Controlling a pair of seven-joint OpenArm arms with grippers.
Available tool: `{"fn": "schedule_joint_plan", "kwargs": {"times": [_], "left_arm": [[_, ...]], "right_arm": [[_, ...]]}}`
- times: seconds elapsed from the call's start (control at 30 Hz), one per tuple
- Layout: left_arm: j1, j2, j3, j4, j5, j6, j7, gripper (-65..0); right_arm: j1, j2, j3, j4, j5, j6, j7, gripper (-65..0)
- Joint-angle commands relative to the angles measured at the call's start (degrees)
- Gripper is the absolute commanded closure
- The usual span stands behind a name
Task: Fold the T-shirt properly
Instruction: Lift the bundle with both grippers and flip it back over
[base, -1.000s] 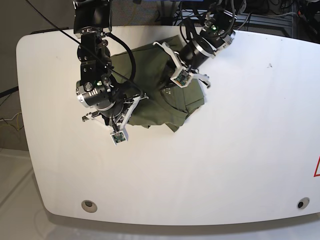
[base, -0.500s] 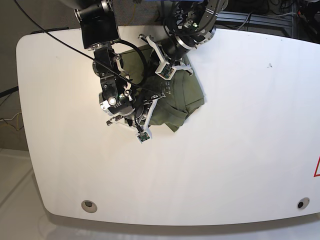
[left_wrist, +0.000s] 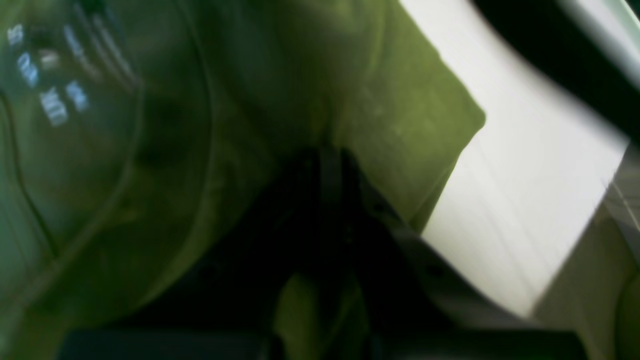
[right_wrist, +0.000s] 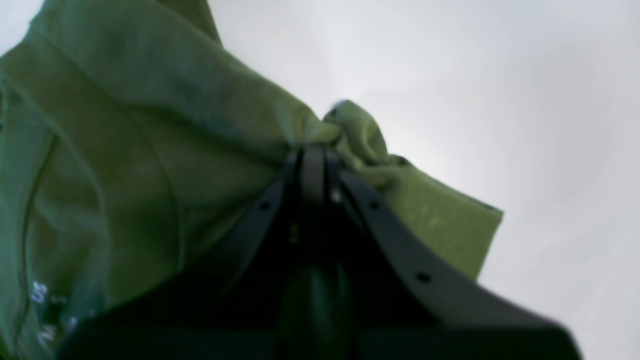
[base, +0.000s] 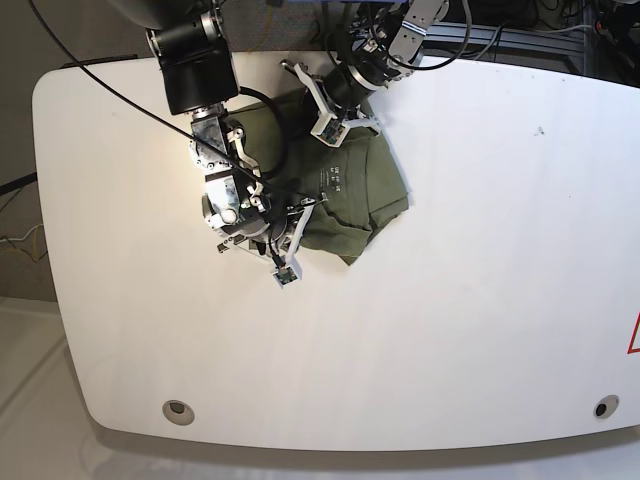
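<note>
The olive T-shirt (base: 365, 195) lies bunched on the white table (base: 480, 260) at the back middle, with its pale neck label (base: 333, 180) facing up. My left gripper (base: 338, 122) is at the shirt's far edge. In the left wrist view it (left_wrist: 330, 160) is shut with T-shirt (left_wrist: 400, 110) cloth around its tips, and the label (left_wrist: 45, 85) is at the left. My right gripper (base: 268, 232) is at the shirt's near left edge. In the right wrist view it (right_wrist: 312, 155) is shut on a gathered fold of the T-shirt (right_wrist: 150, 165).
The table's left edge runs well away from my right arm (base: 215, 150). Black cables and a metal frame (base: 500, 35) stand behind the table's far edge. Two round fittings (base: 178, 410) (base: 600, 408) sit near the front edge. A red mark (base: 634, 335) is at the right edge.
My right gripper has moved right, carrying the shirt's left edge inward. My left gripper has moved back and left toward the far edge. The shirt is more bunched and narrower.
</note>
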Motion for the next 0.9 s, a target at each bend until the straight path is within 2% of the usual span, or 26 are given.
{"fn": "schedule_joint_plan", "kwargs": {"times": [0.0,0.27,0.47,0.87], "left_arm": [[-0.7,-0.7,-1.8,0.2,-0.5,-0.2,-2.0,0.0],[-1.9,-2.5,-5.3,0.2,-0.5,-0.3,-2.0,0.0],[-3.7,-5.0,-7.0,0.1,-0.5,-0.3,-2.0,0.0],[-6.9,-7.1,-10.1,0.1,-0.5,-0.4,-2.0,0.0]], "right_arm": [[0.5,0.9,0.4,0.0,-1.2,-0.4,-0.7,0.0],[-1.2,2.7,1.8,0.2,-1.2,-0.7,-2.0,0.0],[-3.1,2.6,6.3,0.4,-1.2,-3.2,-3.9,0.0],[-9.2,2.5,6.7,2.0,-0.9,-6.0,-4.5,0.0]]}}
